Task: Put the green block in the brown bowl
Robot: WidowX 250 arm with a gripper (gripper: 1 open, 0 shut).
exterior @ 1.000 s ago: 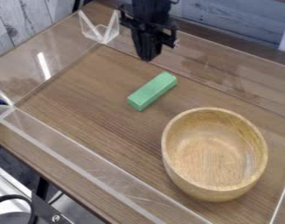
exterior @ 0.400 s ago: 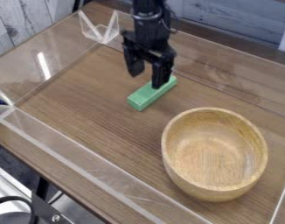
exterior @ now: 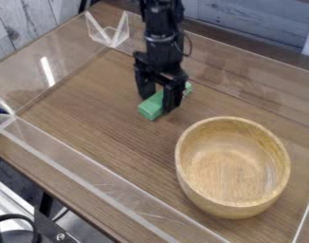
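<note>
Lowered toward the near side since the earlier frame, the black two-fingered claw [exterior: 161, 96] stands wide about the small green rectangular block [exterior: 154, 107]. The block lies on the brown wooden table [exterior: 81, 142], far-left of the round tan wooden bowl [exterior: 232, 166]. Current step, as judged: grasp alignment. Next: close, then lift.

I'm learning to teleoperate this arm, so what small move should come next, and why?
Probably close the pincer gently: its fingers appear to stand apart at the green block, which lies on the table outside the brown bowl.
</note>
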